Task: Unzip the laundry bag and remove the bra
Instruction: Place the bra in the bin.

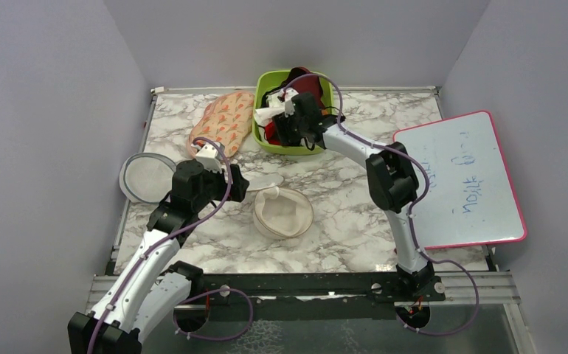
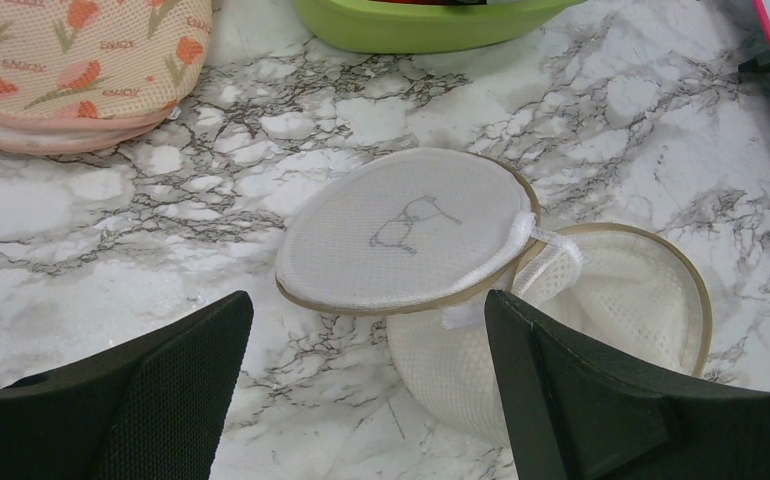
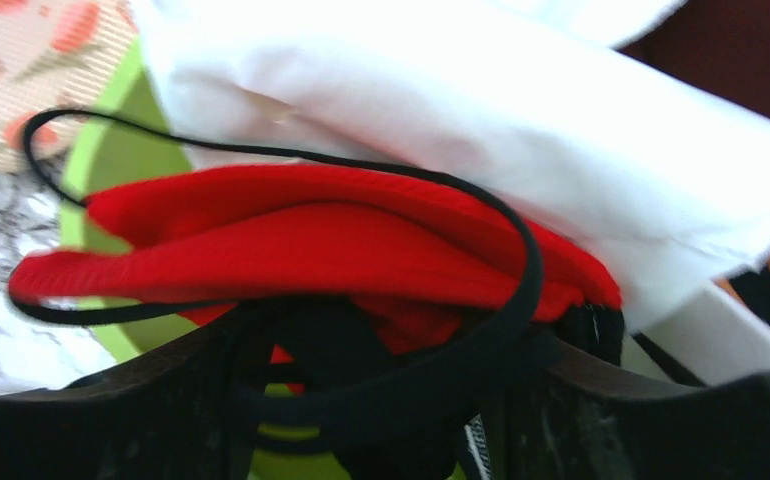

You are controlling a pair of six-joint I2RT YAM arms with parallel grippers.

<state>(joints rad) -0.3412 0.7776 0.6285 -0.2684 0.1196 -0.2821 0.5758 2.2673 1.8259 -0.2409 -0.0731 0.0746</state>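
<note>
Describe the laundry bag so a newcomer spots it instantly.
On the marble table, look at the centre, in front of the green tub. The laundry bag is the cream mesh pod, lid flipped open; the grey-rimmed disc leftward lies flat.

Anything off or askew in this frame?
Laundry bag gapes open, lid flopped sideways onto the marble. Red bra lies in the green bin, inside the open right gripper, black strap looping out.

Red bra (image 3: 301,240) with black straps bunched within parted right gripper (image 3: 376,350), overlaid by white cloth (image 3: 461,120), green bin (image 3: 101,165) seen behind.
</note>
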